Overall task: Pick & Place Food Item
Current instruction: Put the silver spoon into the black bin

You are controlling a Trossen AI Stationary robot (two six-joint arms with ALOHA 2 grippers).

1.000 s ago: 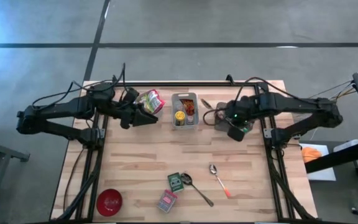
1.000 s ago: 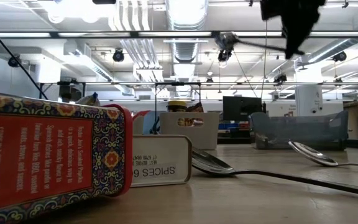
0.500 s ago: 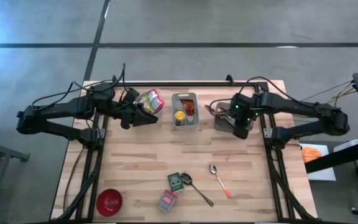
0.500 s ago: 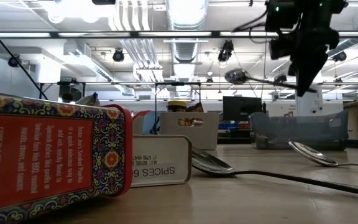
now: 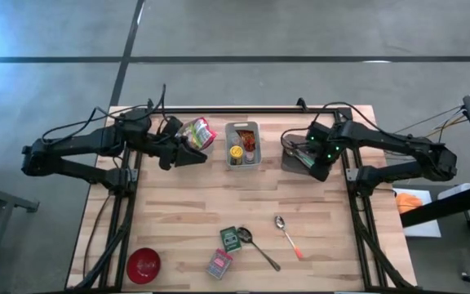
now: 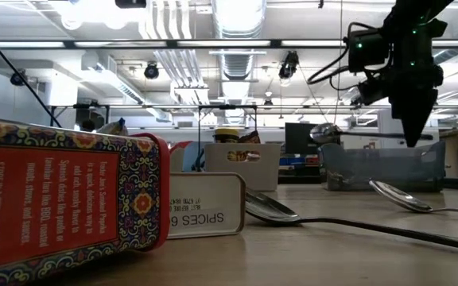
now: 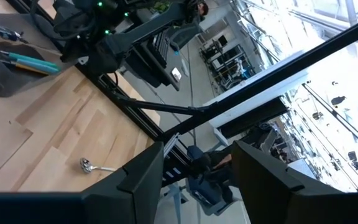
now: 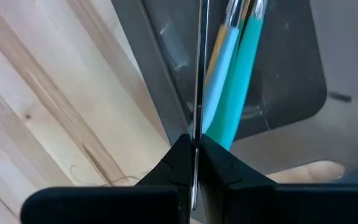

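Left end effector (image 5: 192,153) raised over surface (image 5: 178,212) rear-left, part open and empty, colourful food packet (image 5: 198,132) lying below, unmoved over last second. Light bin (image 5: 242,145) at rear centre with jar and packets inside, just beside packet: likely drop spot. Right end effector (image 6: 417,127) now lower than a second ago, shifted over dark tray (image 5: 296,155), pinched tight on spoon (image 6: 348,133) held level. Side job, apparently; food placement waits on left arm.
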